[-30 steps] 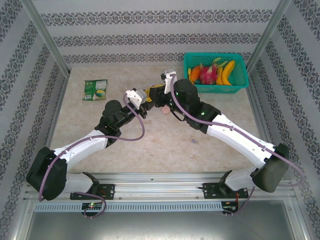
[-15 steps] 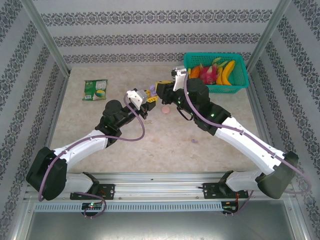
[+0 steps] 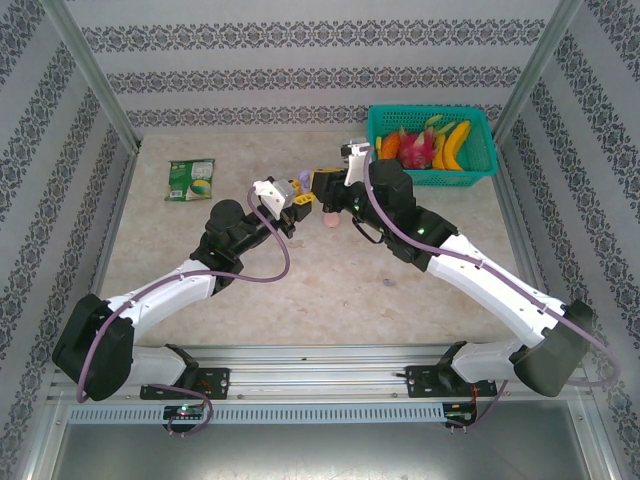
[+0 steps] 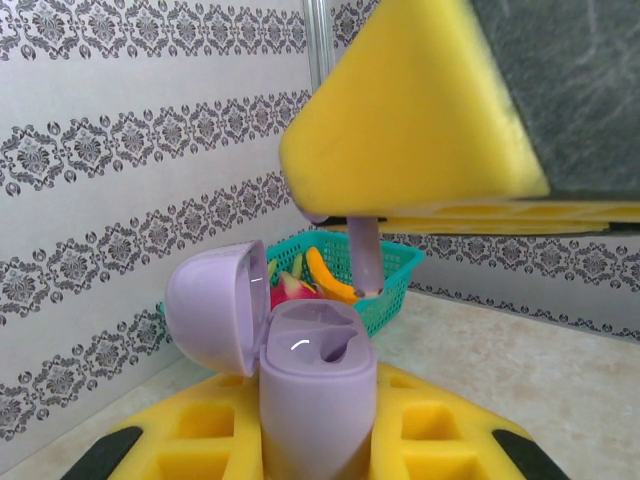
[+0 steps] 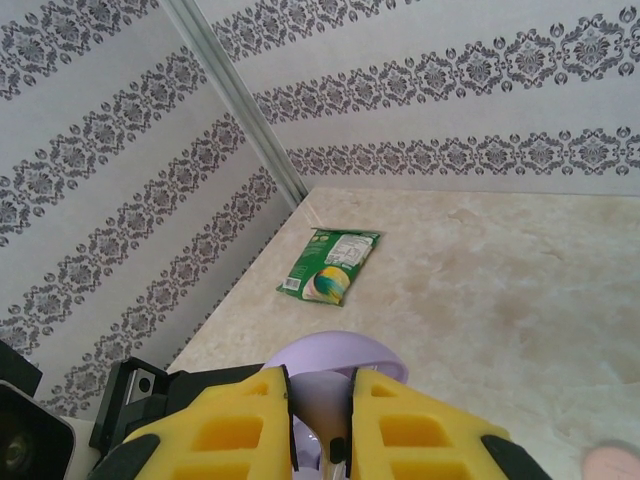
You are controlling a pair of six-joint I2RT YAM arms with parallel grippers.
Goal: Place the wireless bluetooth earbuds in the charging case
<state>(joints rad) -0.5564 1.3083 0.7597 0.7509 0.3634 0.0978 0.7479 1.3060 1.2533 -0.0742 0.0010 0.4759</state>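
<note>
L pincer (image 4: 316, 445) is clamped on the purple case (image 4: 318, 400), yellow pads on both sides of its base, case upright. The lid (image 4: 215, 305) is flipped open to approx 10 o'clock of the body, so the sockets face up. R pincer (image 5: 320, 425) is narrow w/ a purple earbud (image 4: 363, 250) pinched between its pads, stem pointing down. In the L wrist view the bud hangs at 1 o'clock of the case mouth, just above it; can't tell if the tip touches the rim. From above, both pincers meet tip to tip a bit past counter (image 3: 300, 290) ctr, toward 12 o'clock.

A pink round item (image 3: 332, 220) lies on the counter just beside the pincers, at 5 o'clock of them. A tiny purple piece (image 3: 388, 283) lies further off, also at 5 o'clock, too small to tell what it is. Green snack packet (image 3: 191, 180) lies flat at 10 o'clock, well apart. Teal basket (image 3: 480, 165) w/ fruit sits at 2 o'clock.
</note>
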